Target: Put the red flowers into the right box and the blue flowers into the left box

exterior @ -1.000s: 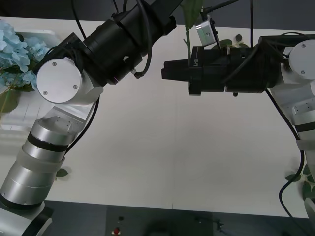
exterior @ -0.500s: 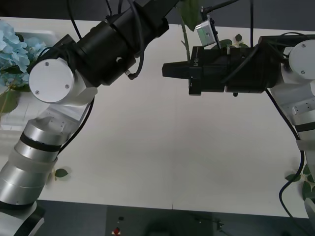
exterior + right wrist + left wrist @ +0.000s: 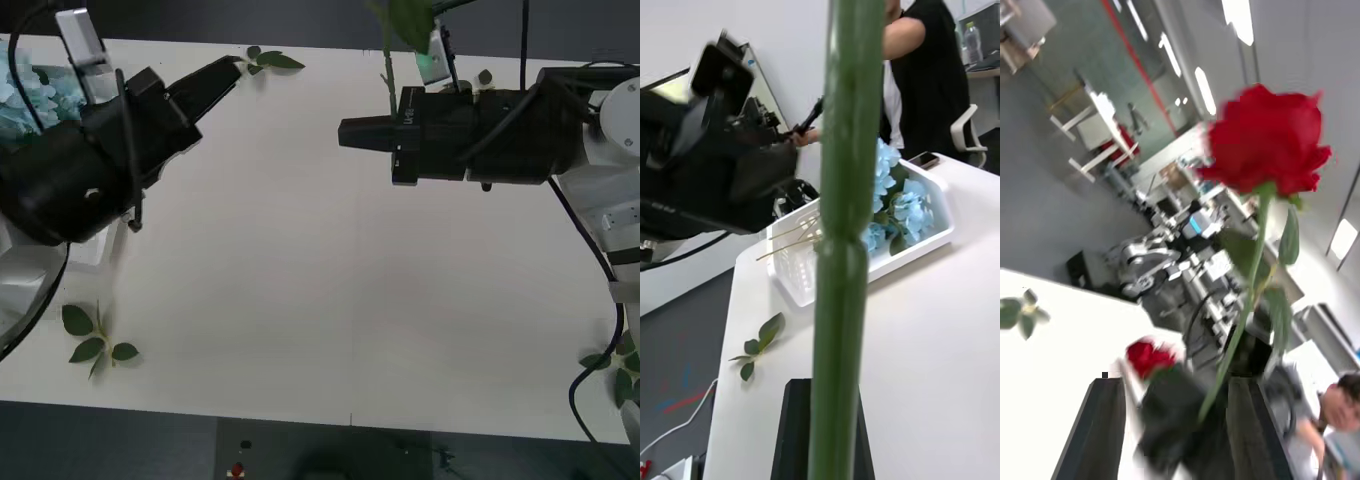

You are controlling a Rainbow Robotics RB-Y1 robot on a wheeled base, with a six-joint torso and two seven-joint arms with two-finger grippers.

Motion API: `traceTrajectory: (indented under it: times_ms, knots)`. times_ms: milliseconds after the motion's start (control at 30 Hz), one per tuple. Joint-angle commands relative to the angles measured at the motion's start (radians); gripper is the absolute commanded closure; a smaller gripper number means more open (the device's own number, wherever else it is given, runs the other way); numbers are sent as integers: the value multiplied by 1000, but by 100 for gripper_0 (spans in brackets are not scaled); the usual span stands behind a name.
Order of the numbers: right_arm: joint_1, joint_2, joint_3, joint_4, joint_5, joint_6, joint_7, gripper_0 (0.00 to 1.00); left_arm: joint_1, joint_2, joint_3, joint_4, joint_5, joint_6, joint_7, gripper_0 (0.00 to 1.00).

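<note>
My right gripper (image 3: 346,132) points left over the table's far middle, shut on the green stem (image 3: 388,62) of a red flower. That stem (image 3: 839,225) rises just before the right wrist camera. The left wrist view shows the deep-red bloom (image 3: 1262,142) upright above the right gripper (image 3: 1187,420). A second red bloom (image 3: 1150,356) lies farther back, on what I cannot tell. My left gripper (image 3: 222,75) is open and holds nothing, well left of the stem. Blue flowers (image 3: 25,80) lie in the left box (image 3: 936,238). The right box is out of view.
Loose leaf sprigs lie near the front left edge (image 3: 95,340), at the far edge by the left gripper (image 3: 265,60) and at the right edge (image 3: 620,365). The left arm (image 3: 70,180) reaches over the left box. Bare table lies between the arms.
The left arm has swung back left and down from the table's top centre, ending well left of the stem. The right gripper and the stem have shifted slightly right.
</note>
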Motion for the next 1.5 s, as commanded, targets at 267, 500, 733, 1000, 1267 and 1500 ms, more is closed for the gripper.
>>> traceTrajectory:
  times_ms: [267,500,733,1000,1267,1500]
  knots:
    - [-50,-301,-32,-33,77,-6,-312,100,67,146,163,131,-2,295,-27,61]
    - [-46,-581,-32,72,151,37,-511,100,-122,170,241,430,-189,657,-23,62]
    - [-46,-753,-32,352,153,74,-519,100,-280,170,246,530,-324,772,-58,21]
    - [-36,-877,-32,602,225,72,-505,100,-323,170,243,530,-383,801,-235,0]
    - [22,-946,-32,711,352,20,-491,100,-341,183,266,524,-327,901,-397,0]
    - [112,-953,-50,711,455,-60,-473,100,-343,195,237,504,-163,918,-426,0]
